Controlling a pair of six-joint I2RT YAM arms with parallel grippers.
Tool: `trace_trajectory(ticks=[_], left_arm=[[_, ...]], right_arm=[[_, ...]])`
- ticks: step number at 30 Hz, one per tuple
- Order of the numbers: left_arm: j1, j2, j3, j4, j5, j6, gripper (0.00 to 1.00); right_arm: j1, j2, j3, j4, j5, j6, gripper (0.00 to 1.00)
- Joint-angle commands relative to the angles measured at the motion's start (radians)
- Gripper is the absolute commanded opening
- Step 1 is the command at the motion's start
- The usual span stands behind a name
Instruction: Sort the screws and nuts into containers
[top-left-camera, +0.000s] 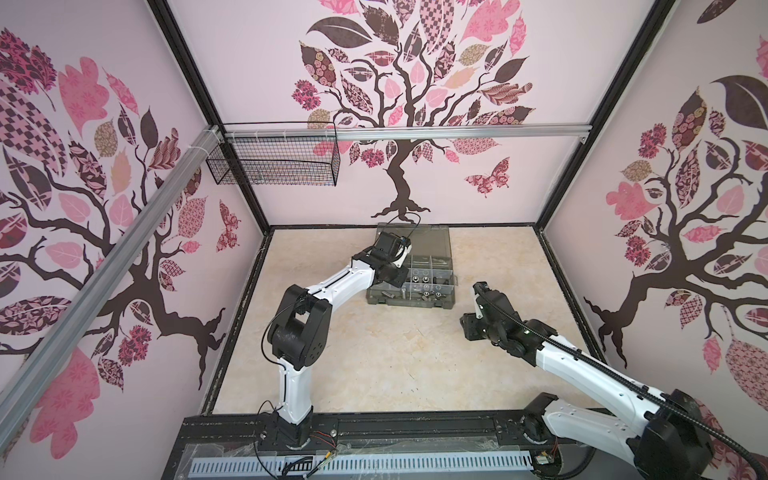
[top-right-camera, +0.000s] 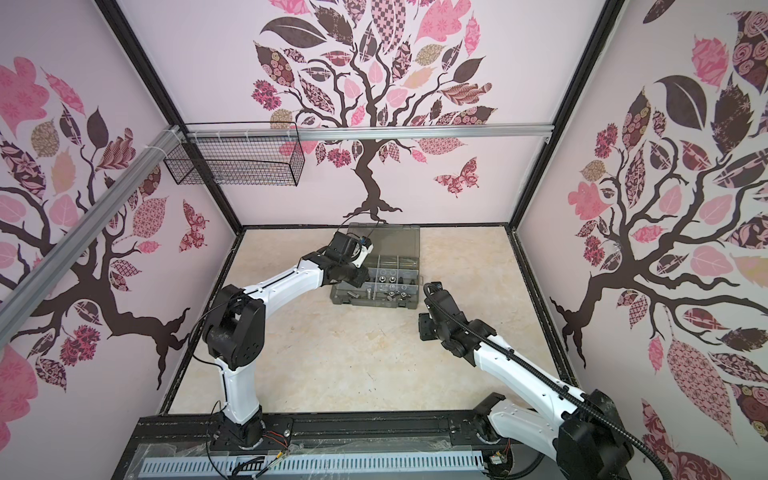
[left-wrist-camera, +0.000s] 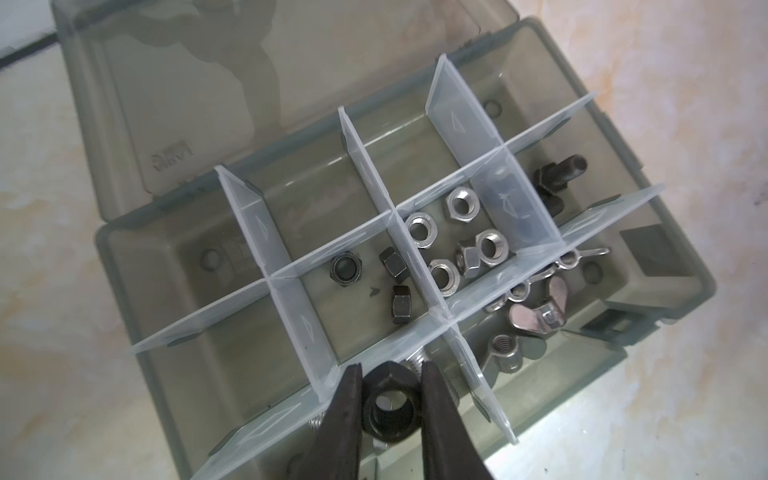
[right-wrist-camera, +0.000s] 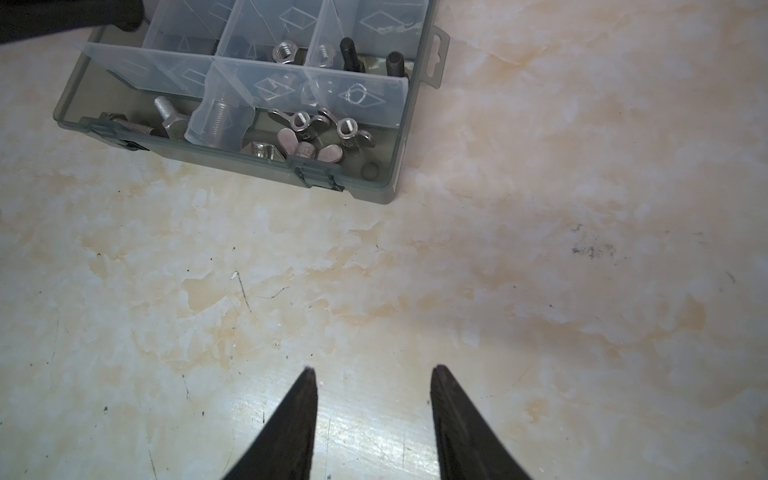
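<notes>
A black wire mesh basket (top-left-camera: 274, 160) hangs from a silver aluminium rail (top-left-camera: 457, 133) on the back wall. Right of the basket spreads a brown-and-pink tree decal (top-left-camera: 399, 104) with a patterned butterfly decal (top-left-camera: 488, 178). Below the basket lies the cream marble-patterned counter (top-left-camera: 353, 353), scuffed with dark marks.

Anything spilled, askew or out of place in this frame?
Nothing stands out. The organizer case sits flat, lid open; screws and nuts lie inside its compartments, none on the table. The left gripper grips a black nut.

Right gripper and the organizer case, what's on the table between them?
Nothing. In the right wrist view, only bare table separates the right gripper from the organizer case.
</notes>
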Motion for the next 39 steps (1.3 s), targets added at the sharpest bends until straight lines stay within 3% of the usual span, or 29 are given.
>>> trace_trajectory(ticks=[1,10,19,25,26,27,33,39], left_arm=[[0.012,0.037,0.092,-0.019,0.014,0.023,0.22],[0.033,0.119,0.168,-0.039,0.012,0.026,0.23],[0.036,0.115,0.116,-0.022,0.004,0.023,0.27],[0.037,0.071,0.083,-0.009,-0.034,0.015,0.55],[0.039,0.053,0.074,-0.001,-0.039,0.011,0.70],[0.039,0.030,0.059,0.014,-0.041,0.005,0.96],[0.062,-0.178,-0.115,0.167,-0.055,-0.058,0.98],[0.180,-0.493,-0.471,0.422,-0.173,-0.183,0.98]], right_arm=[[-0.004,-0.004,-0.011,-0.012,0.003,0.006,0.47],[-0.004,0.014,-0.002,-0.012,0.001,-0.009,0.47],[-0.004,0.025,0.000,-0.011,0.002,-0.020,0.47],[-0.004,0.034,0.010,-0.010,0.008,-0.028,0.48],[-0.005,0.038,0.014,-0.009,0.010,-0.030,0.48],[-0.004,0.043,0.019,-0.007,0.014,-0.034,0.48],[-0.006,0.065,0.050,0.033,0.055,-0.049,0.49],[-0.018,0.014,0.018,0.218,0.245,-0.101,0.55]])
